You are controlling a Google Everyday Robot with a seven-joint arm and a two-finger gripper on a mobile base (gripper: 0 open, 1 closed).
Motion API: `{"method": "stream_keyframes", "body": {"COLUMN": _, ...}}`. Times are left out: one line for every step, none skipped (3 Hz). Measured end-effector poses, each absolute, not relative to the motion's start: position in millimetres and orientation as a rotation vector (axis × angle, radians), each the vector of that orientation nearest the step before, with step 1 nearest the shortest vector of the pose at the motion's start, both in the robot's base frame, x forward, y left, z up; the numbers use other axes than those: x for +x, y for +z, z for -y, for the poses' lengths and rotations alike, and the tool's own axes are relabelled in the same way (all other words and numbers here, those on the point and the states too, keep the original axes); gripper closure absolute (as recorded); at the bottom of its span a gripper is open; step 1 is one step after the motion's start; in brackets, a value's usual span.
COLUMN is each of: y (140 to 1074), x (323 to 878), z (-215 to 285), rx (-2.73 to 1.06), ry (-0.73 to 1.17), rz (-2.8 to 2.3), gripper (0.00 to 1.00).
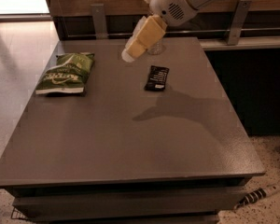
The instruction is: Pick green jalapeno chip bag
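The green jalapeno chip bag lies flat on the grey table near its far left edge, with white lettering and a pale front edge. My gripper hangs from the white arm at the top of the view, above the far middle of the table. It is to the right of the bag and well apart from it, holding nothing that I can see.
A small flat black wrapper lies right of centre. The base of a clear water bottle shows behind the gripper at the far edge. A wooden wall with metal brackets runs behind the table. A cable lies on the floor at bottom right.
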State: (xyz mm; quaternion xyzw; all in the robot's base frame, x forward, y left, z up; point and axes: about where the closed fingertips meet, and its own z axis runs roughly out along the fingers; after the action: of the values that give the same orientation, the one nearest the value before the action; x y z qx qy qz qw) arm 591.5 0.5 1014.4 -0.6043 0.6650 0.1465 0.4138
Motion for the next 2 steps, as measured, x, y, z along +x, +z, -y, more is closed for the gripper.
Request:
{"method": "stream_keyframes", "body": {"y": 982.0, "x": 639.3, "z": -38.4, "rx": -1.587, "ry": 0.391, "rz": -1.710, "gripper": 0.00}}
{"method": "stream_keyframes", "body": {"y": 947.1, "x": 676.7, "z": -78.2, "rx": -1.654, "ry": 0.449, "rz": -1.725, "gripper": 0.00}}
